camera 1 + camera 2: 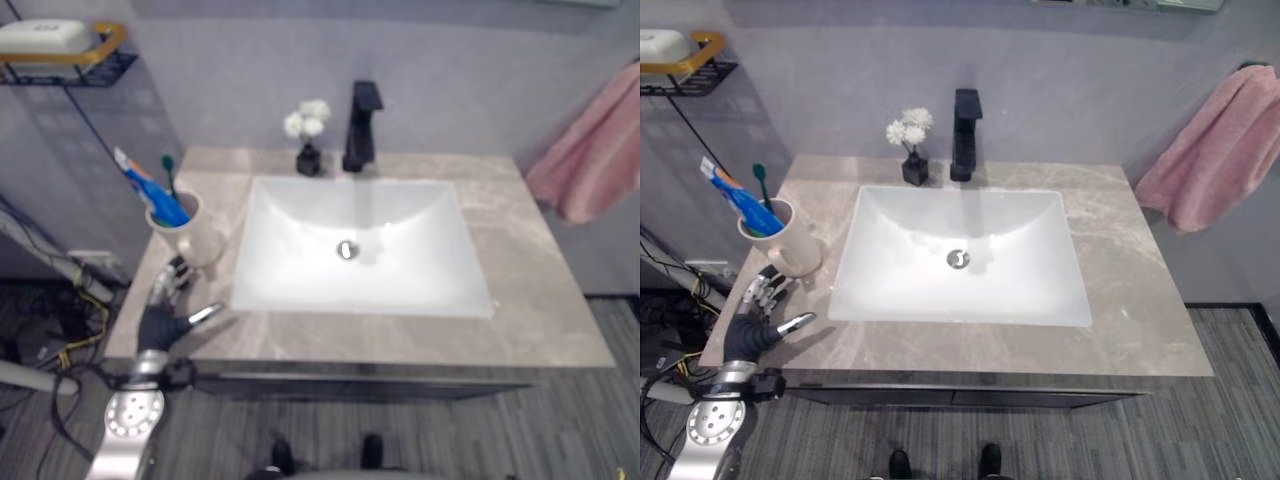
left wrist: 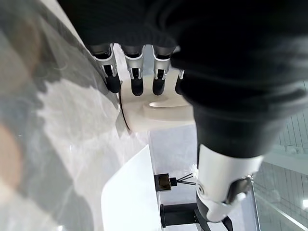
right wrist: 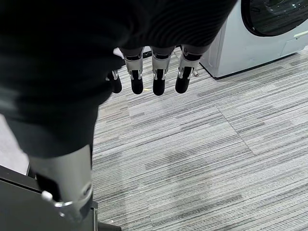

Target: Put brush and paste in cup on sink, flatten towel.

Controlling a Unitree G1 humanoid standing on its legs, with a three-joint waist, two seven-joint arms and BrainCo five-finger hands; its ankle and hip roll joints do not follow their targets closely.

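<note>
The surface (image 1: 1140, 300) is a grey marble top, and a white sink (image 1: 960, 262) is set in its middle. A pink towel (image 1: 1210, 165) hangs bunched on the wall past the right edge of the surface, not flat. A black tap (image 1: 965, 135) stands at the back edge behind the sink, and just beside it, to the left, is a small dark vase with white flowers (image 1: 912, 150). Near the left edge of the surface stands a beige cup (image 1: 790, 240). Inside the cup are the blue paste (image 1: 745, 205), leaning to the left, and the green brush (image 1: 762, 185), more upright. On the wall, past the back left corner, is a black wire shelf (image 1: 685, 70) with a white thing on it. The left robot hand (image 1: 758, 315) rests over the front left corner, just in front of the cup; its fingers (image 2: 137, 77) are straight and relaxed, pointing to the cup, the thumb spread to the side, and it holds nothing. The right robot hand (image 3: 154, 72) hangs over a grey striped floor (image 3: 207, 159), its fingers straight and empty, near a white machine (image 3: 260, 33).
</note>
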